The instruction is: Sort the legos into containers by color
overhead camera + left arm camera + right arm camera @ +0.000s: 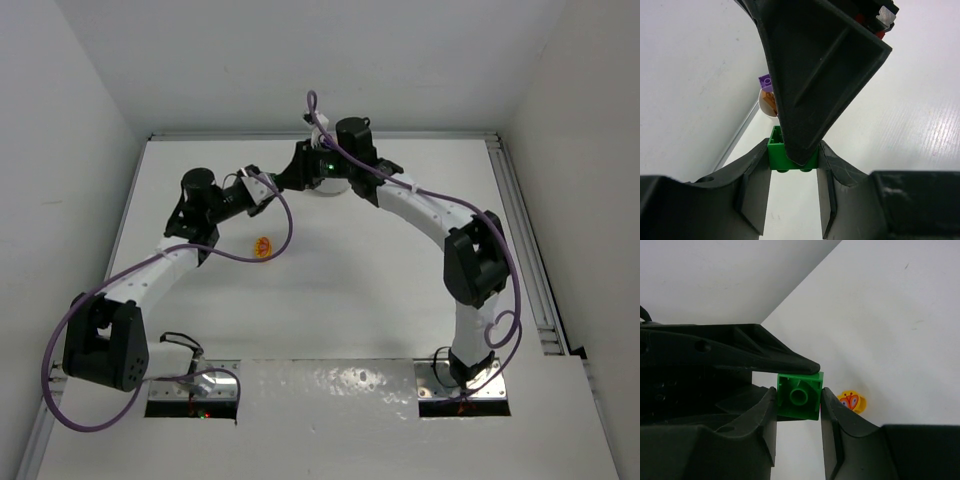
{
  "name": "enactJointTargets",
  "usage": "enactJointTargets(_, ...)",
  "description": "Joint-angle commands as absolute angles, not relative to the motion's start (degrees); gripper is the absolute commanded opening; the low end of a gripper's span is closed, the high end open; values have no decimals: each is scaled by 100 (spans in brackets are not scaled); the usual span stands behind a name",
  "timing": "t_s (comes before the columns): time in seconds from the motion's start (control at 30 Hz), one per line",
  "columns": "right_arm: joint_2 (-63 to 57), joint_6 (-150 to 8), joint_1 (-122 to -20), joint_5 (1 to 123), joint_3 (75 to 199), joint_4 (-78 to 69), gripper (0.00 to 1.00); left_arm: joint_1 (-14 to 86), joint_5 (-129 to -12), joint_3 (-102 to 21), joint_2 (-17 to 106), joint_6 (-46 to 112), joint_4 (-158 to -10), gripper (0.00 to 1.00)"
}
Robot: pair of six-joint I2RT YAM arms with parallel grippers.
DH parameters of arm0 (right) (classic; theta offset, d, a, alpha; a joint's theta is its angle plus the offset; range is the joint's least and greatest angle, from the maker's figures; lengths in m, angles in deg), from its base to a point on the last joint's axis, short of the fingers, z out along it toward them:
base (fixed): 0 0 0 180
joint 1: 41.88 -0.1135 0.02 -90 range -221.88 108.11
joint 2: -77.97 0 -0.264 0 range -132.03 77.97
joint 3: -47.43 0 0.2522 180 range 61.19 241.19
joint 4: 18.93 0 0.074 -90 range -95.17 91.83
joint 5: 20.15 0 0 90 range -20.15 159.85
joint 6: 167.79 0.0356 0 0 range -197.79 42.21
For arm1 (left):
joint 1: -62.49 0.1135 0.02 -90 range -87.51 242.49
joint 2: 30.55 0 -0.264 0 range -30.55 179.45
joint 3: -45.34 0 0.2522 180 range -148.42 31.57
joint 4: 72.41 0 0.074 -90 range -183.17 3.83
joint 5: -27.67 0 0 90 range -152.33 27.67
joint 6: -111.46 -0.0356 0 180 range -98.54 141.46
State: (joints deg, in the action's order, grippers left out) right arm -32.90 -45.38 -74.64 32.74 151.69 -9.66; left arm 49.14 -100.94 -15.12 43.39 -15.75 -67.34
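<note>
Right wrist view: right fingers [763, 426] pinch a green brick [800, 396], its hollow underside and round tube facing the lens. It is glossy and squarish, with no clear long axis. Left fingers [754, 195] grip the same brick, studs downward in their view. It hangs above the matte white surface [350, 300], near the dish [763, 106].

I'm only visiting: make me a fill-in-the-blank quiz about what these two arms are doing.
The left gripper and right gripper both pinch one small plastic brick coloured ___.
A loose yellow-orange piece lies on the white table, nearer the ___ arm.
Just above the small round white dish shows a ___ block.
Missing: green; left; purple.
</note>
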Motion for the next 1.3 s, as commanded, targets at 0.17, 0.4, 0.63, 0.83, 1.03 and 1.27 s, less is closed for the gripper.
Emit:
enactJointTargets(0.17,-3400,-4694,-7564,3390,15533,-877,0,4939,-10223,-1720,4223,-1413,-6472,0)
enactJointTargets(0.4,-3566,-4965,-7511,4203,15925,-153,0,4948,-9918,-1790,4240,-1213,-7008,100)
enactJointTargets(0.63,-4603,-5537,-7502,7252,17598,1550,0,5036,-7416,-1905,4328,519,-7737,100)
enactJointTargets(0.83,-4858,-5660,-7511,8575,17519,1057,0,5106,-6278,-1747,4425,969,-8344,100)
enactJointTargets(1.03,-5070,-5696,-7511,8734,17624,775,0,5124,-6136,-1642,4416,907,-8275,100)
enactJointTargets(1.27,-5131,-5590,-7519,9182,17299,406,0,5150,-6119,-1633,4442,916,-8160,100)
